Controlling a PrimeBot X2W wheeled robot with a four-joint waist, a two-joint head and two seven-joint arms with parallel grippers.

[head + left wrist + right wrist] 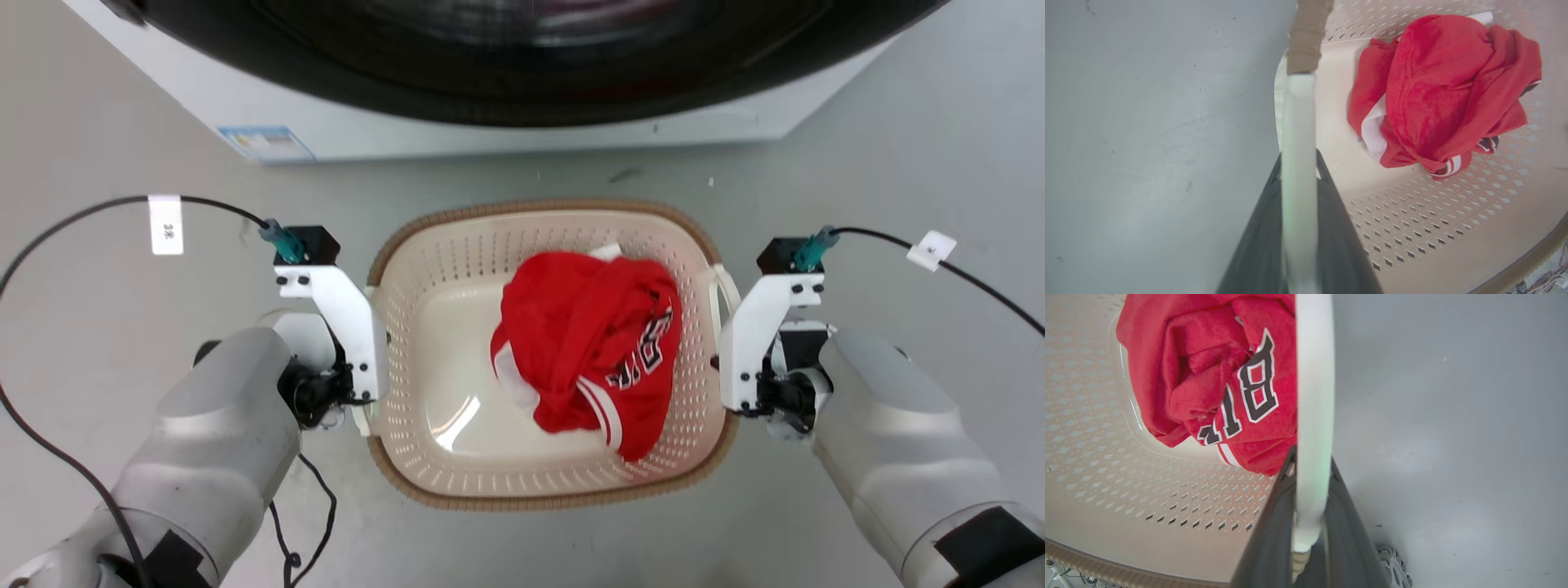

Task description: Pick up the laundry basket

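- My left claw (1298, 157) and right claw (1312, 457) are both clamped on smooth white handles (1298, 114) of the laundry basket (539, 204), mid-frame.
- Bare grey floor (65, 122) both sides; washer (506, 139) close above.
- Perforated cream walls, woven-look brown rim.

Head view steeply down over laundry basket (412, 327), wrist views close along its handles (1298, 122), sharing red garment (1445, 81).

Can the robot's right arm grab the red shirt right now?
Probably not yet. The right pincer is shut on the white handle of the laundry basket. The red shirt lies uncovered close by, so letting go first should do it.
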